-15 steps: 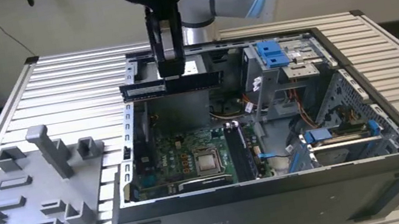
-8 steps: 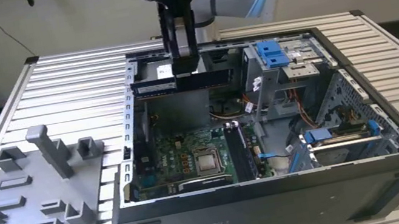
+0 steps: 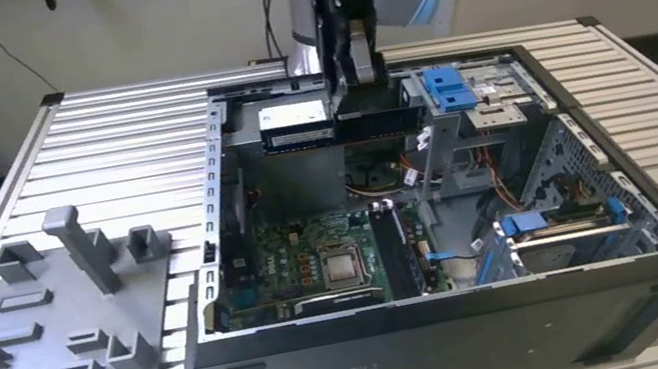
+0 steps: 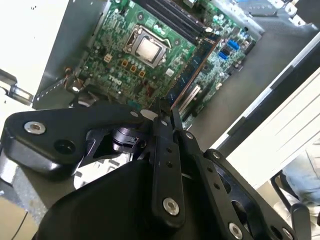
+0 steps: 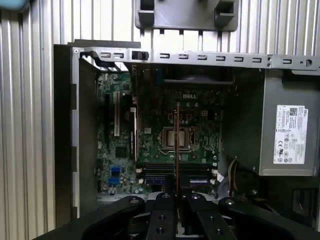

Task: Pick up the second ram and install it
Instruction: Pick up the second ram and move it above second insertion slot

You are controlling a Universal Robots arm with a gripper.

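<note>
My gripper [image 3: 362, 97] hangs over the back part of the open computer case [image 3: 462, 323], shut on the second ram [image 3: 373, 125], a long dark blue-green stick held level below the fingers. The first wrist view catches the ram [image 5: 177, 150] edge-on as a thin line running from the gripper [image 5: 177, 196] out over the motherboard [image 5: 150, 135]. In the second wrist view the ram [image 4: 192, 75] slants away from the gripper [image 4: 168, 116] above the board. The memory slots [image 3: 398, 251] lie beside the processor socket [image 3: 343, 265], well below the stick.
A grey plastic tray [image 3: 44, 336] with upright posts lies on the slatted table at the exterior view's left of the case. Inside the case are blue drive brackets [image 3: 448, 87], cables and a power supply [image 5: 290, 132]. A person's leg [image 4: 305, 175] is near the table.
</note>
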